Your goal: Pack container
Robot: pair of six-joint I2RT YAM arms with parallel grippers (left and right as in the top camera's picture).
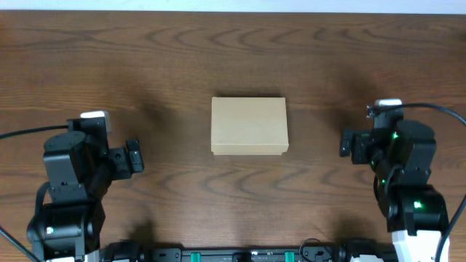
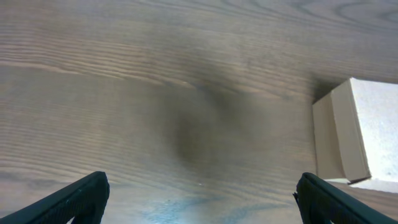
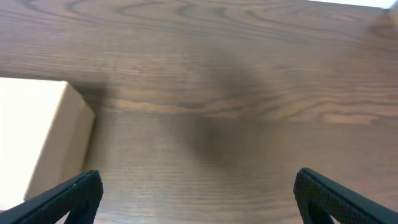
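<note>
closed tan container (image 1: 249,126) at the middle of the wooden table (image 1: 233,44), one arm on either side of it.
the left gripper (image 1: 134,156) sits well apart from the container on its left, the right gripper (image 1: 348,143) well apart on its right, both turned toward it across bare wood. in each wrist view the fingers (image 2: 81,196) stand wide, table grain showing between them. the left wrist view cuts the container off at its right edge, the right wrist view at its left. lid seams are too faint to make out, and the fingertips run off the bottom of both wrist views.
</note>
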